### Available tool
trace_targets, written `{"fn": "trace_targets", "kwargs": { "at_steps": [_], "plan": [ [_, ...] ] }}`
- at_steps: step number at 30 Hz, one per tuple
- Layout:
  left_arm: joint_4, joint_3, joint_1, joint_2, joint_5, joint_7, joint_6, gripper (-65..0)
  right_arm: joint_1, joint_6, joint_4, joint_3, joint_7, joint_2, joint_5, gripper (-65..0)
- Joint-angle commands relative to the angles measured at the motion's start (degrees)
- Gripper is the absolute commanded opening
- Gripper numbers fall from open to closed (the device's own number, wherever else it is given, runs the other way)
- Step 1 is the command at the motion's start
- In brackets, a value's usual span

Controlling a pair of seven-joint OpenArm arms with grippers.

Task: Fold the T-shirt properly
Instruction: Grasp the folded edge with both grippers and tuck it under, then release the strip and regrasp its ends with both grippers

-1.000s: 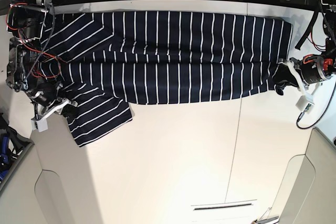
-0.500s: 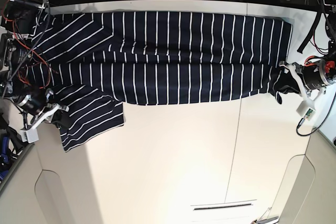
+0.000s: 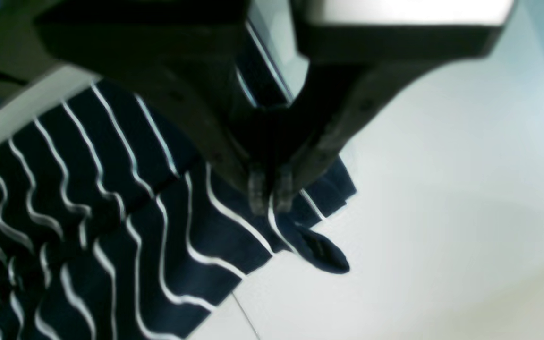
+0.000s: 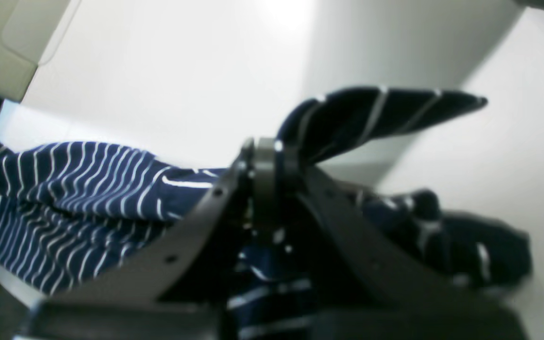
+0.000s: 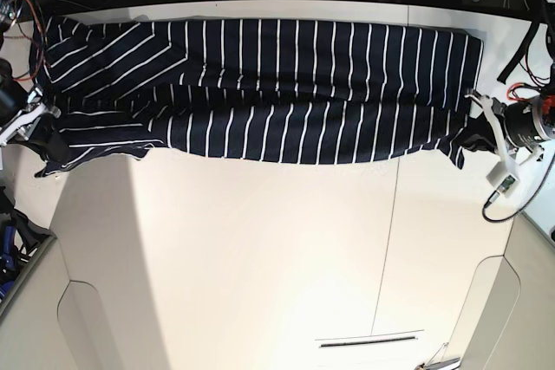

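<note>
— How do our two arms sit?
— Spread wide, at opposite ends of the base view.
— And our left gripper [image 3: 270,196]?
— Fingertips pinched together on the T-shirt [image 5: 260,84].
— Our right gripper [image 4: 265,156]?
— Clamped on cloth too.

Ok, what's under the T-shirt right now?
The pale table lies under the T-shirt, whose front edge is held up, rumpled, between the left gripper and right gripper. Whatever might sit beneath the cloth is covered; no lump shows.
</note>
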Motion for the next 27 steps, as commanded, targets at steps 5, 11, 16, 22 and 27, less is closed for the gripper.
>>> {"fn": "trace_targets", "kwargs": {
  "at_steps": [5,11,16,22,27],
  "plan": [
    [6.1,-3.98,3.61,-1.29,-0.35,-1.01,0.35,-65.0,-3.96,0.42,4.04,2.73,0.92,1.01,2.54,-65.0],
    [10.93,-13.2,11.45,-1.27,-2.12,-0.96,0.26,-65.0,-9.35,0.55,5.27,2.82,0.92,0.96,3.67,-65.0],
    [11.87,-14.45,15.34,-0.44,-1.9,-0.98,0.24,-65.0,-10.1,0.59,5.27,2.82,-0.17,0.85,3.61,-65.0],
    [11.85,-14.45,17.42,4.35,-0.83,-0.98,0.24,-65.0,-10.97,0.57,5.25,2.8,-2.58,0.83,3.61,-65.0],
    [11.85,-14.45,17.99,6.21,1.38,-1.03,0.28,-65.0,-14.25,0.42,5.2,2.8,-2.19,0.52,3.21,-65.0]
  ]
}}
